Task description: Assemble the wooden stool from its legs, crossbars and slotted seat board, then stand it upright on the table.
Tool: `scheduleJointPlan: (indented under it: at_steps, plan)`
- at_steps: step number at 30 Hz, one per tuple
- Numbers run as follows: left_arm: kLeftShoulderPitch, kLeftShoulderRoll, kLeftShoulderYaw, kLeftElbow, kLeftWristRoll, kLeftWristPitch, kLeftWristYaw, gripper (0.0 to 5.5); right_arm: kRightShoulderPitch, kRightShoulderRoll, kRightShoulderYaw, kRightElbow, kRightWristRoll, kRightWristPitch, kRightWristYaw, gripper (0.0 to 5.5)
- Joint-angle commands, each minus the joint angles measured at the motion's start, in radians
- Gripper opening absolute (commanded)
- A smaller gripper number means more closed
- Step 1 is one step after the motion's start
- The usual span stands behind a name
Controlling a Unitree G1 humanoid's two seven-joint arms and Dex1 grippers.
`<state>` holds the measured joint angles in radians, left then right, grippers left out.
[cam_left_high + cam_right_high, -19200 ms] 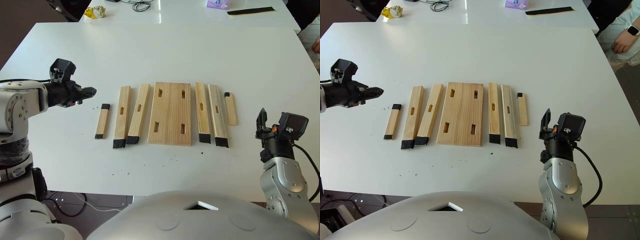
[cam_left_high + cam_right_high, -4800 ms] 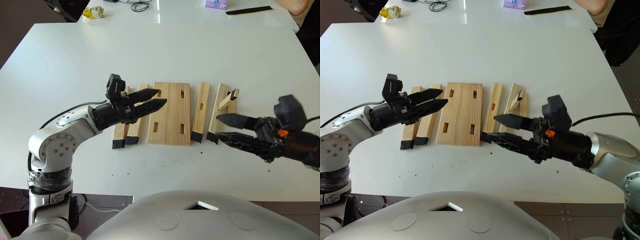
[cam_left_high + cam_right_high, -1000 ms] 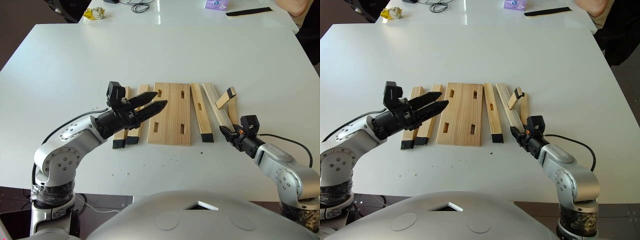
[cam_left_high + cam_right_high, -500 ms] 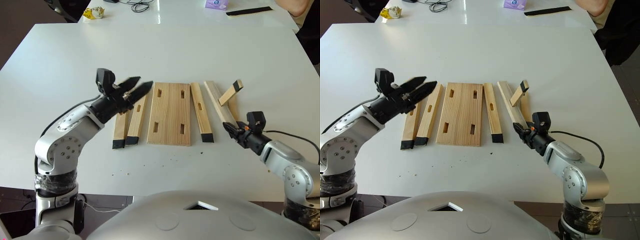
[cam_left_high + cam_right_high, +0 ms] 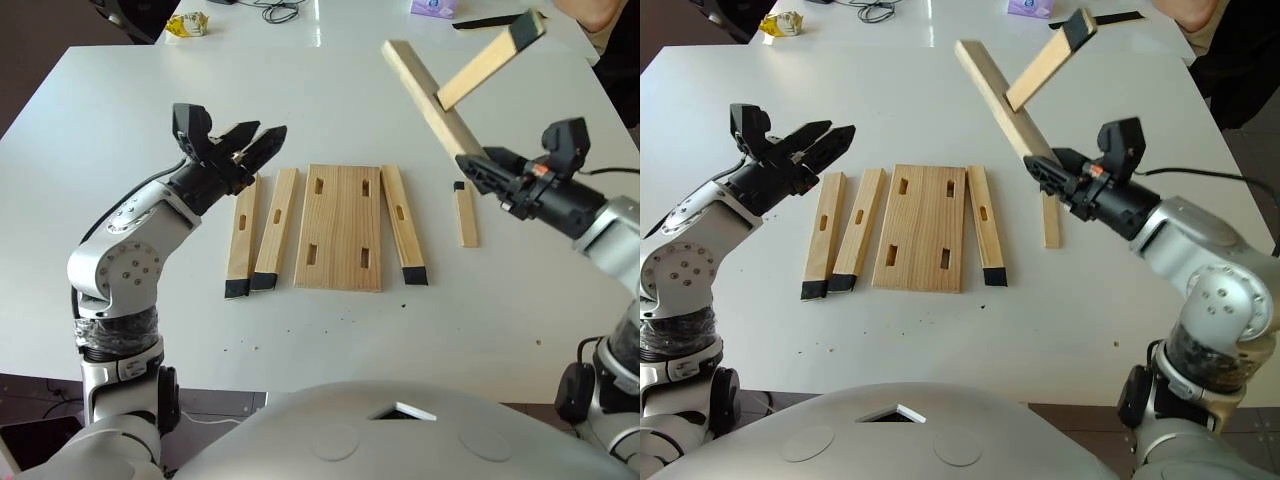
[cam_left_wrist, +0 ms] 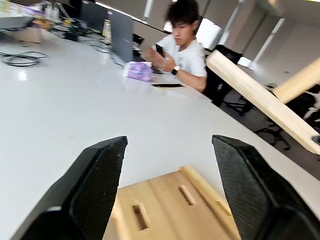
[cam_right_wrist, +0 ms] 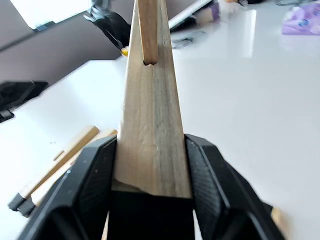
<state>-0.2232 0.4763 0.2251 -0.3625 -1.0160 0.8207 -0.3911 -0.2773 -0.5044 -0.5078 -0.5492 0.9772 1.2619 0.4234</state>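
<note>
Up goes the right tool. Half a second ago it was low over the right side of the counter. Now it is shut tight on the lifted leg and holds it high in the air. One crossbar is stuck in the slot of that leg and points up and away.

The left tool has pulled back to the left. Its fingers are partly open and hold nothing. It hangs just above the far ends of two legs that lie flat side by side.

The seat board lies flat in the middle, just beside them. A third leg lies along its other side. A loose crossbar lies a little farther right.

I think the first joint is made. The next job looks like pushing a second leg onto the free end of the stuck crossbar, so slot and end must line up straight.

The counter is white and smooth, with a few dark crumbs. Behind it stands a second white counter with a yellow wrapper, cables, a purple pack and a black strip.
</note>
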Motion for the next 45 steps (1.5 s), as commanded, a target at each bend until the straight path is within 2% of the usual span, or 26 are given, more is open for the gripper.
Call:
scheduleJointPlan:
  at_steps: [1, 5, 9, 20, 45]
  plan:
    - [-0.168, 0.015, 0.063, 0.008, -0.216, 0.064, -0.019, 3.15, -0.136, -0.055, -0.086, 0.113, 0.224, -0.019, 0.077, 2.04]
    - [-0.301, 0.002, 0.097, 0.032, -0.446, 0.079, 0.03, 3.15, -0.23, -0.144, -0.1, 0.207, 0.426, -0.021, 0.138, 2.04]
    - [-0.333, -0.005, 0.042, 0.014, -0.577, 0.103, 0.036, 3.15, -0.267, -0.205, -0.048, 0.256, 0.499, -0.029, 0.2, 2.04]
    - [-0.347, -0.03, -0.06, -0.012, -0.576, 0.079, 0.053, 3.15, -0.256, -0.242, 0.104, 0.254, 0.516, -0.061, 0.306, 2.04]
    - [-0.349, 0.037, -0.099, -0.016, -0.644, 0.108, 0.0, 3.15, -0.108, -0.317, 0.166, 0.197, 0.519, -0.087, 0.45, 2.04]
